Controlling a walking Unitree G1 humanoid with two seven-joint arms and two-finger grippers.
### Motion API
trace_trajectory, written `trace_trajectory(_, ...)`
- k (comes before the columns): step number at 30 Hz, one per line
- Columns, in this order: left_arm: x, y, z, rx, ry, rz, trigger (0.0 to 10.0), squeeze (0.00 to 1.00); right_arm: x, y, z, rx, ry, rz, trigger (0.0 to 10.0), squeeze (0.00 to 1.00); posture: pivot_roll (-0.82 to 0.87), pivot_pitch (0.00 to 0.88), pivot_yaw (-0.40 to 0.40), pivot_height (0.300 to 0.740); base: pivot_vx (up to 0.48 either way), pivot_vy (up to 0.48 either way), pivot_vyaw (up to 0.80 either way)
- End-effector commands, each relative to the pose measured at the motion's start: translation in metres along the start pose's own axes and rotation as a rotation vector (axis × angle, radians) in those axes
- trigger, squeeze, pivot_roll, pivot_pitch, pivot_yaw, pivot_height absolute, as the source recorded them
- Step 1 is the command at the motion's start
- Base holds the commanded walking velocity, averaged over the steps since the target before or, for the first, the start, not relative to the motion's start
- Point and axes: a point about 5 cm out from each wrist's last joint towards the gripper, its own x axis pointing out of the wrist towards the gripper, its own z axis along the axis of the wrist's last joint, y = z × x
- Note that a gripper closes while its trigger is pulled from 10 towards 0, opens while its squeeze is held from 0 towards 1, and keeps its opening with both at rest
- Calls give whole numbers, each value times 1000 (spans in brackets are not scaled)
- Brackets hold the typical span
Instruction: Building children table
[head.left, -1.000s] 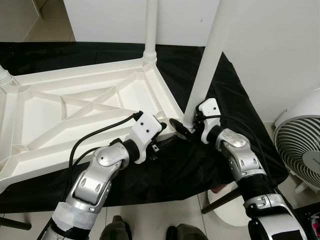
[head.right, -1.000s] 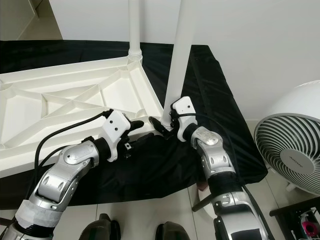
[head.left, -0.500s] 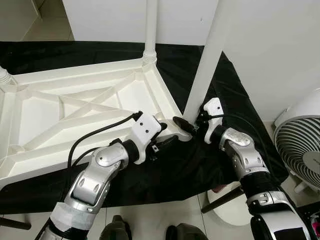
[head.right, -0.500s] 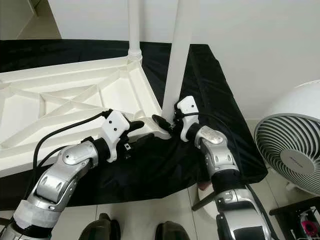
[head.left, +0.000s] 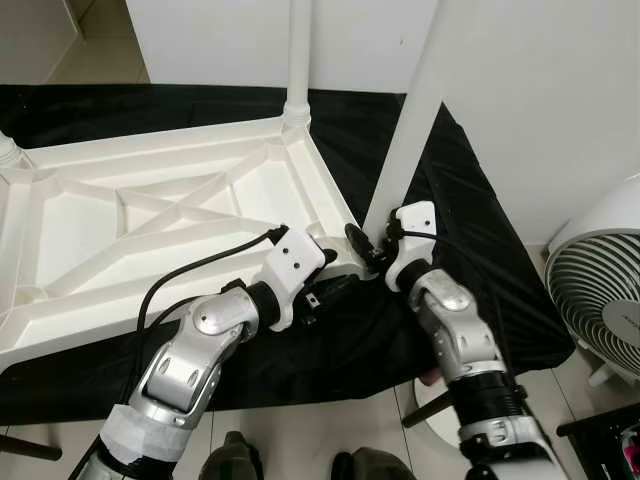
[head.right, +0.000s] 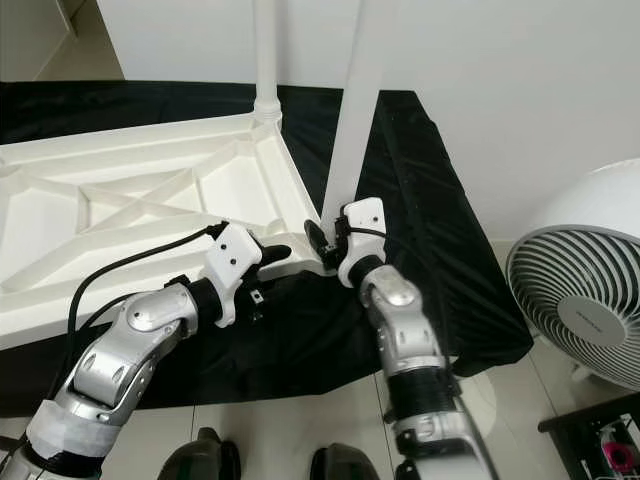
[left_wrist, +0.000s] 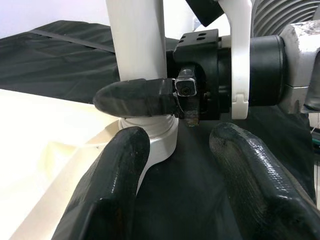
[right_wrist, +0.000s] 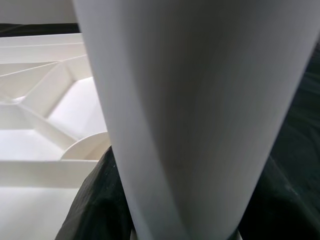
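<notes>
A white plastic table (head.left: 70, 290) lies upside down on a black cloth (head.left: 470, 200). Upright legs stand at its far corner (head.left: 298, 60) and its near right corner (head.left: 405, 130). My right gripper (head.left: 366, 244) is shut on the base of the near right leg, just above the corner socket (left_wrist: 159, 136). One of its fingers (left_wrist: 137, 97) crosses the front of the leg, and the leg (right_wrist: 200, 110) sits between both fingers in the right wrist view. My left gripper (head.left: 335, 274) is open, low beside the same corner, with nothing between its fingers (left_wrist: 117, 185).
A white fan (head.left: 600, 290) stands on the floor at the right. A white wall runs behind and to the right of the cloth. A third leg stub (head.left: 8, 152) rises at the table's left edge. My feet (head.left: 232, 460) show at the bottom.
My right wrist has shifted left, closer against the base of the near right leg, and its forearm has swung in under it. The left arm has barely moved.
</notes>
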Motion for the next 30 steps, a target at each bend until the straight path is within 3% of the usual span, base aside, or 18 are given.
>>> trace_trajectory(1,1,-3,1,0,-6,-47,10000,0,-6,-4,-12,53,58,-70,0,0,-12,42,-26,740,0,0,0)
trace_trajectory(3,1,-2,2,2,-8,-47,10000,0,-9,2,-14,90,57,-173,0,0,-11,40,-28,740,0,0,0)
trace_trajectory(11,1,-2,2,-1,-8,-49,10000,0,-9,11,-9,79,62,-197,0,0,-15,41,-23,740,0,0,0)
trace_trajectory(12,2,-3,2,-1,-8,-53,10000,0,-9,10,-7,78,65,-192,10000,0,-13,41,-26,740,0,0,0)
trace_trajectory(17,1,-2,3,-1,-9,-52,10000,0,-7,9,-3,62,53,-158,10000,20,-11,41,-29,740,0,0,0)
trace_trajectory(18,1,-1,3,0,-9,-50,10000,0,-7,8,-1,61,45,-151,10000,420,-9,39,-31,740,0,0,0)
trace_trajectory(19,1,-1,3,0,-9,-49,10000,0,-6,6,1,61,36,-142,10000,1000,-10,39,-31,740,0,0,0)
trace_trajectory(24,2,-2,3,1,-12,-51,10000,0,-4,-2,6,32,22,-88,10000,1000,-10,36,-37,740,0,0,0)
trace_trajectory(28,2,-2,4,3,-16,-52,10000,0,-2,-9,5,-12,50,25,10000,1000,-11,32,-37,740,0,0,0)
trace_trajectory(29,3,-2,4,3,-16,-52,10000,0,-1,-11,5,-30,54,59,10000,0,-11,28,-37,740,0,0,0)
trace_trajectory(30,3,-1,4,3,-18,-54,10000,0,0,-14,6,-71,51,102,10000,0,-11,29,-36,740,0,0,0)
